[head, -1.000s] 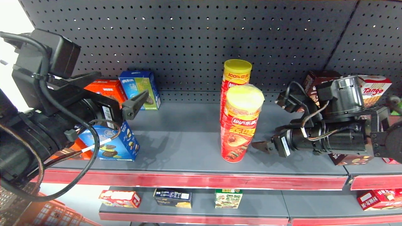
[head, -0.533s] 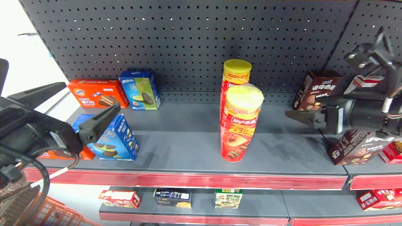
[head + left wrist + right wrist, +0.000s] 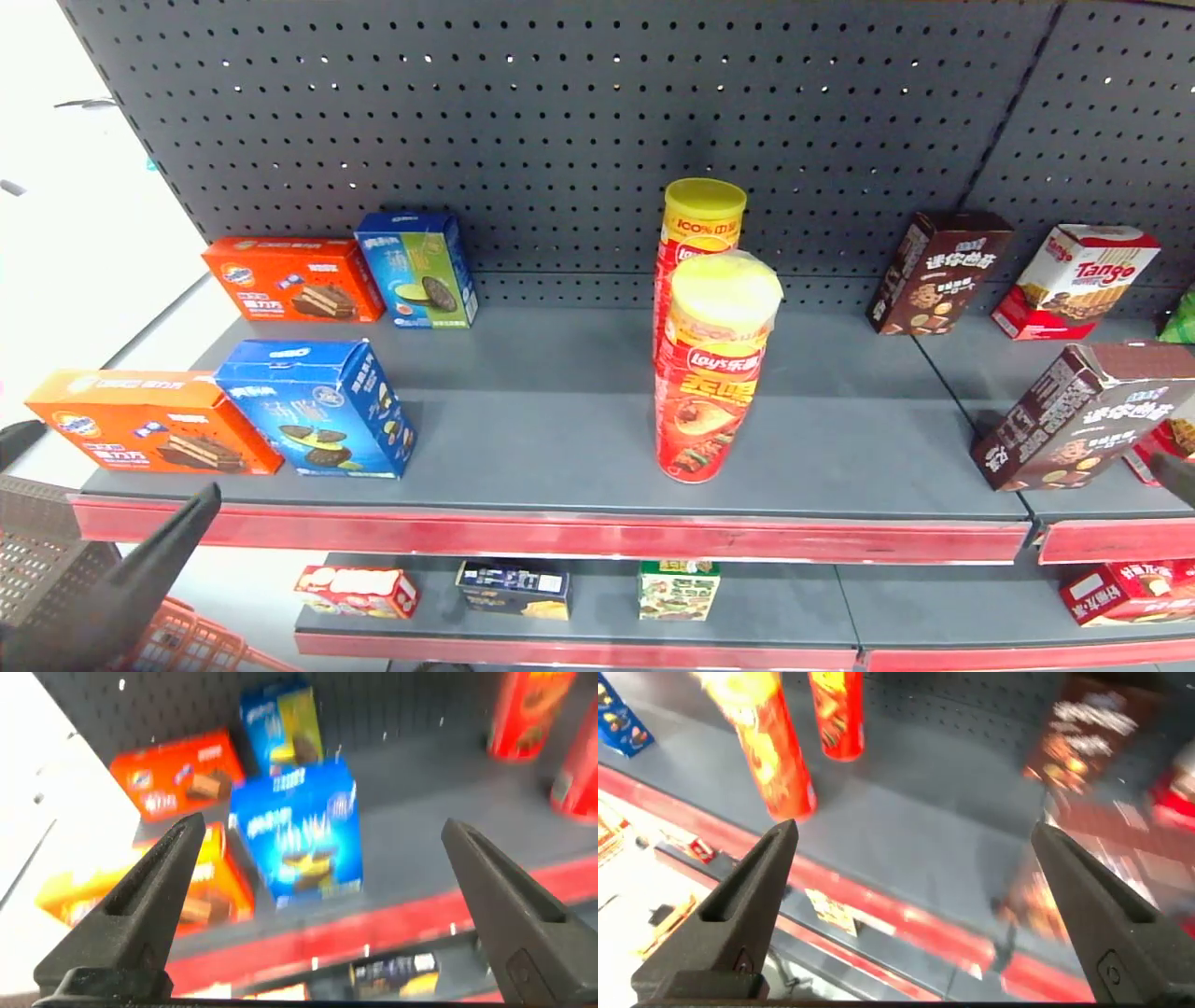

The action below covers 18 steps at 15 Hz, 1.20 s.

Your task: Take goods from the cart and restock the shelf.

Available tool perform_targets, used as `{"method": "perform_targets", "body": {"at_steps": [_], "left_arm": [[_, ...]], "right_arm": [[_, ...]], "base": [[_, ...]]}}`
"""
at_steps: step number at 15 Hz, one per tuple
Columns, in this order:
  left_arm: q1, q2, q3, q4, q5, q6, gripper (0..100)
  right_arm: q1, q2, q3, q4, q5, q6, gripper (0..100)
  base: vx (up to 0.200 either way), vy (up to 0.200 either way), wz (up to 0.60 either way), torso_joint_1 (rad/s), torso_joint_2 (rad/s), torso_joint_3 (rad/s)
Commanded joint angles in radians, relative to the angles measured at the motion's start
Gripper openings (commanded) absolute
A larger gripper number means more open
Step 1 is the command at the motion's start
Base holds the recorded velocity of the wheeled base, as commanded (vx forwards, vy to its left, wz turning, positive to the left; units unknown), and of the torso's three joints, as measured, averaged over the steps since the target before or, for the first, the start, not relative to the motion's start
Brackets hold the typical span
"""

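- Grey shelf (image 3: 560,448): the front chip can (image 3: 714,373) stands upright mid-shelf, near the front edge.
- My left gripper (image 3: 322,826) and right gripper (image 3: 915,829) have withdrawn, fingers released and empty (cart (image 3: 191,644) next, I judge).

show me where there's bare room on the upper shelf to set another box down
Widest bare stretch of the shelf: between the front blue box and the front chip can, running back beside the rear blue box. Another gap lies between that can and the front brown box. The left end is crowded with four boxes; the right end holds several too.
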Motion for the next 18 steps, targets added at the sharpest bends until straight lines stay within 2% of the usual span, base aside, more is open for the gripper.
{"method": "perform_targets", "body": {"at_steps": [1,3,5,6,7,8,9,10,11,12,14,16,18], "left_arm": [[0.0,-0.081,0.106,0.001,0.004,0.004,100],[0.0,-0.097,0.18,0.008,0.004,0.007,100],[0.0,-0.157,0.18,0.111,0.004,-0.002,100],[0.001,-0.212,0.18,0.194,0.004,-0.005,100],[0.009,-0.339,0.18,0.389,0.004,-0.005,100],[0.011,-0.384,0.18,0.455,0.004,-0.005,100],[0.012,-0.473,0.18,0.571,0.004,-0.005,100],[0.017,-0.52,0.18,0.622,0.005,-0.005,100],[0.044,-0.571,0.18,0.663,0.005,-0.005,100],[0.122,-0.605,0.18,0.663,0.002,-0.026,100],[0.202,-0.606,0.18,0.663,-0.003,-0.062,100],[0.291,-0.658,0.18,0.665,-0.004,-0.063,100],[0.331,-0.68,0.18,0.666,-0.021,-0.065,100]], "right_arm": [[-0.026,-0.273,0.172,0.0,-0.011,0.0,100],[-0.075,-0.387,0.299,0.0,-0.015,0.0,100],[-0.118,-0.453,0.386,0.002,-0.015,0.005,100],[-0.143,-0.474,0.425,0.002,-0.015,0.008,100],[-0.2,-0.51,0.486,0.002,-0.017,0.02,100],[-0.23,-0.52,0.509,0.002,-0.017,0.023,100],[-0.298,-0.554,0.557,0.011,-0.015,0.034,100],[-0.333,-0.585,0.557,0.063,-0.015,0.034,100],[-0.376,-0.623,0.543,0.141,-0.009,0.039,100],[-0.456,-0.637,0.526,0.173,-0.009,0.049,100],[-0.47,-0.632,0.526,0.17,-0.004,0.08,100],[-0.47,-0.632,0.529,0.167,-0.004,0.099,100],[-0.47,-0.634,0.532,0.167,-0.024,0.097,100]], "base": [[0.0,0.0,0.0,0.0,0.0,0.0],[0.0,0.0,0.0,0.0,0.0,0.0],[0.0,0.0,0.0,0.0,0.0,0.0],[0.0,0.0,0.0,0.0,0.0,0.0],[0.0,0.0,0.0,0.0,0.0,0.0],[0.0,0.0,0.0,0.0,0.0,0.0],[0.0,0.0,0.0,0.0,0.0,0.0],[0.0,0.0,0.0,0.0,0.0,0.0],[0.0,0.0,0.0,0.0,0.0,0.0],[0.0,0.0,0.0,0.0,0.0,0.0],[0.0,0.0,0.0,0.0,0.0,0.0],[0.0,0.0,0.0,0.0,0.0,0.0],[0.0,0.0,0.0,0.0,0.0,0.0]]}}
